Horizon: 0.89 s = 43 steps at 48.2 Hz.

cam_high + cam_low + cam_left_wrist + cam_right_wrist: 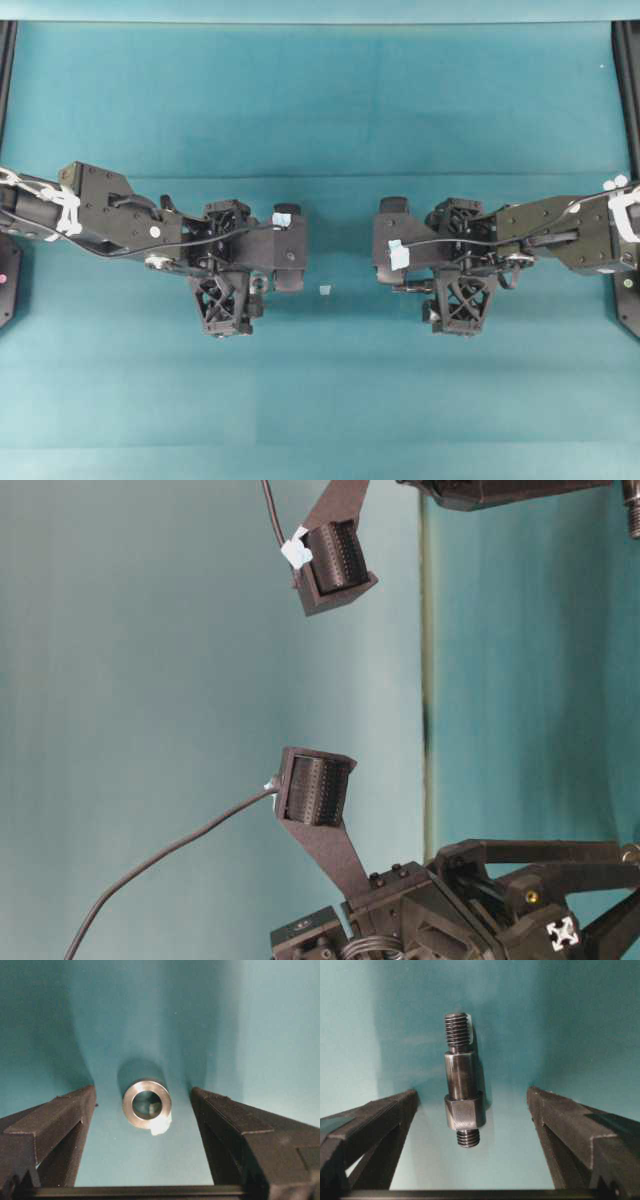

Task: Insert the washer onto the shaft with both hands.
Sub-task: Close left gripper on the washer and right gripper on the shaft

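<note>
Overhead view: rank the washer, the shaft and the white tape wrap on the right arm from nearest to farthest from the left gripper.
1. Washer, just right of the left gripper.
2. Shaft, farther right, past the middle.
3. White tape wrap, at the far right edge.

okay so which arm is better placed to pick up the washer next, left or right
Left. In its wrist view the washer lies on the teal cloth between the open left claw fingers, untouched. The right claw is open around the shaft instead.
</note>
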{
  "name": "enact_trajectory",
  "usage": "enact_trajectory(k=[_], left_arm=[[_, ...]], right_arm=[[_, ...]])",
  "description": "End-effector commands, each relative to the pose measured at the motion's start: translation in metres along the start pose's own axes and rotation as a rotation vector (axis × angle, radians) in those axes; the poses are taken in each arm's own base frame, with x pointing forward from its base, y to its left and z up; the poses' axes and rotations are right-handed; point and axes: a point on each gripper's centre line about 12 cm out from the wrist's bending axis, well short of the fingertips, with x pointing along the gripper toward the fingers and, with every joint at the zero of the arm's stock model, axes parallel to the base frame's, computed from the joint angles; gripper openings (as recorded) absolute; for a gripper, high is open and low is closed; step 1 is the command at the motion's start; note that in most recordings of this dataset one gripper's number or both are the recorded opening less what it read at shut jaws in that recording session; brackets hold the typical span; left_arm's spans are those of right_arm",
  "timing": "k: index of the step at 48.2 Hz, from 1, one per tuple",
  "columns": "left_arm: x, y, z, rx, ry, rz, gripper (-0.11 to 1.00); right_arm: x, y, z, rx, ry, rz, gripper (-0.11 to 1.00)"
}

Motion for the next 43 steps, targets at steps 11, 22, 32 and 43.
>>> enact_trajectory(k=[11,22,32,43], left_arm=[[-0.0017,0.0001,0.0028,0.000,-0.017,0.001,0.82],[-0.0027,-0.0005,0.0033,0.001,-0.020,0.000,0.79],[-0.0032,-0.0039,0.0015,0.012,-0.014,-0.004,0.51],[-0.0036,-0.0073,-0.0005,0.030,-0.011,-0.008,0.35]], right_arm=[[-0.0009,-0.0029,0.0017,-0.006,-0.006,-0.003,0.79],[-0.0003,-0.0031,0.0005,-0.008,-0.006,-0.005,0.65],[0.0000,-0.0032,0.0013,-0.010,-0.009,-0.005,0.24],[0.0002,-0.0033,0.0001,-0.019,-0.003,-0.006,-0.01]])
